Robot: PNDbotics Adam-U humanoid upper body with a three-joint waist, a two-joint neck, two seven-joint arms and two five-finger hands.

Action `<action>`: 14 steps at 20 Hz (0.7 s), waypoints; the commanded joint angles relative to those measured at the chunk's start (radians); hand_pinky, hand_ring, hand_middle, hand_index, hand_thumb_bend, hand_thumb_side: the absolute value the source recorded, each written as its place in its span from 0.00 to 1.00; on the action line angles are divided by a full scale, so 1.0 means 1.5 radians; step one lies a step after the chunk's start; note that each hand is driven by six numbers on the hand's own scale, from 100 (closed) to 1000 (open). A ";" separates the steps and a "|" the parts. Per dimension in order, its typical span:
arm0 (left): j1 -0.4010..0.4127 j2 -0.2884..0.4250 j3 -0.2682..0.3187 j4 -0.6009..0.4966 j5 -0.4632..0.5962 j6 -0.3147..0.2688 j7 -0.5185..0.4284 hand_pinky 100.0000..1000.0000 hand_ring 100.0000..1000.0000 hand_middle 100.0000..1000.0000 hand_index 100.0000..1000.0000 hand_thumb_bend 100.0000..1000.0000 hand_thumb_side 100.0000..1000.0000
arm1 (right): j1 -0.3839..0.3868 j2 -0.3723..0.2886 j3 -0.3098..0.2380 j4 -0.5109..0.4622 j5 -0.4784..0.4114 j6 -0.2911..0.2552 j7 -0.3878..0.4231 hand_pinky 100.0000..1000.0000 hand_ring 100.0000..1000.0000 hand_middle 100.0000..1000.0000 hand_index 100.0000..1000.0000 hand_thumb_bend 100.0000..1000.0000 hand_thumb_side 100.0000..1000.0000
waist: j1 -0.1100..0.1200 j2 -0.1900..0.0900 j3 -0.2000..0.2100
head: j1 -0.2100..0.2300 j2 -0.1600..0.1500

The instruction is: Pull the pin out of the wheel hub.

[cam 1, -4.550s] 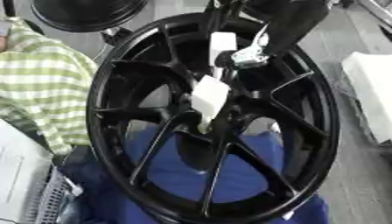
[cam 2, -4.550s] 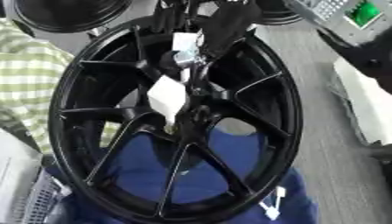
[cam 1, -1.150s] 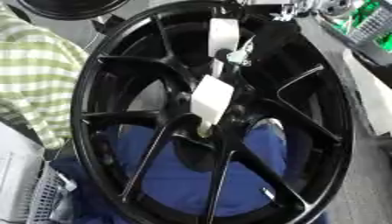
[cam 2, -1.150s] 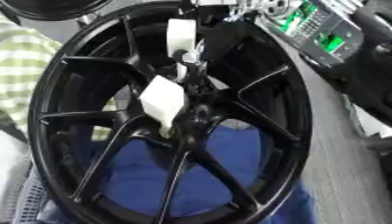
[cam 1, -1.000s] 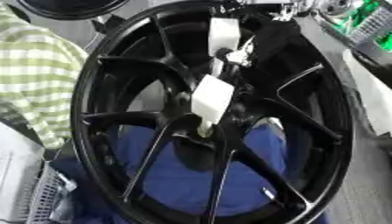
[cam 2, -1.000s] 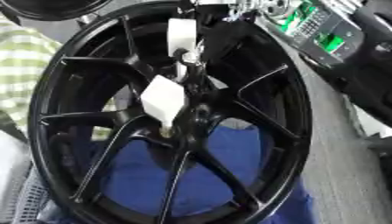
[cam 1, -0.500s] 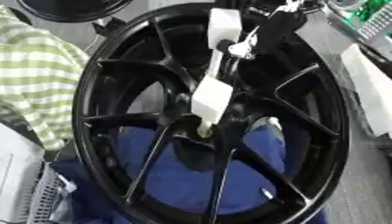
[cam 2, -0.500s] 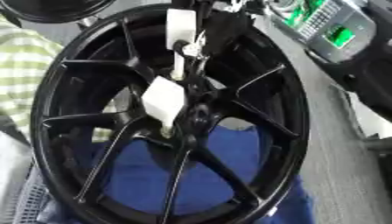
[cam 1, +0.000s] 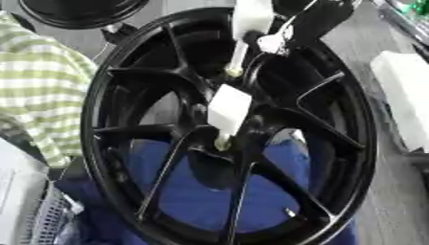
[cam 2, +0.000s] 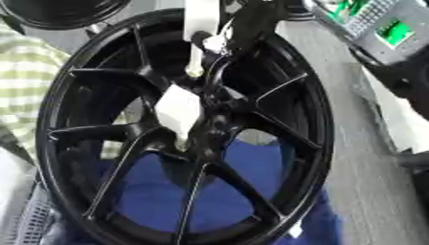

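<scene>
Right eye view shows a grey device with green screens (cam 2: 381, 28) at the top right; left eye view catches only a sliver of it, but shows more of the white block (cam 1: 406, 100) at the right edge and the green-striped cloth (cam 1: 38, 105) at left. Black wheel (cam 1: 226, 124) fills both views, standing tilted, blue cloth (cam 1: 209, 191) seen through its lower spokes. Second black wheel (cam 1: 80, 12) at top left.

Two white pins. Lower pin (cam 1: 228, 114) sits at the hub, long axis near vertical, leaning slightly, narrow tip down into a bolt hole at the near side of the hub centre, wide white head up. Upper pin (cam 1: 244, 28) is above the hub near the top rim, long axis also near vertical, thin yellowish tip pointing down, clear of the hub, wide end up and cut by the frame.

Right hand (cam 1: 314, 21) comes in from top right, dark, just beside the upper pin; fingers blurred, but it grips the pin. Left hand not visible.
</scene>
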 commanded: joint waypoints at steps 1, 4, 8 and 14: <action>0.001 0.013 0.006 -0.006 -0.003 -0.003 -0.002 0.68 0.53 0.54 0.70 0.39 0.54 | 0.006 -0.039 -0.043 -0.026 -0.024 0.006 -0.025 0.72 0.57 0.29 0.45 0.00 0.03 | 0.004 -0.023 -0.001 | 0.003 0.003; 0.001 0.013 0.008 -0.006 -0.003 -0.004 -0.001 0.68 0.53 0.54 0.70 0.39 0.53 | 0.053 -0.075 -0.105 -0.041 -0.051 0.010 -0.078 0.72 0.57 0.29 0.45 0.00 0.00 | 0.006 -0.027 -0.002 | 0.003 0.003; -0.001 0.012 0.010 -0.007 -0.003 -0.005 0.002 0.68 0.53 0.54 0.70 0.39 0.53 | 0.159 -0.129 -0.227 -0.044 -0.094 0.017 -0.185 0.73 0.56 0.30 0.47 0.00 0.00 | 0.010 -0.028 -0.005 | 0.008 0.006; 0.004 0.009 0.019 -0.007 -0.004 -0.007 0.011 0.68 0.53 0.54 0.70 0.39 0.53 | 0.378 -0.147 -0.419 0.053 -0.207 -0.003 -0.320 0.75 0.56 0.32 0.49 0.00 0.07 | 0.021 -0.024 -0.013 | 0.027 0.012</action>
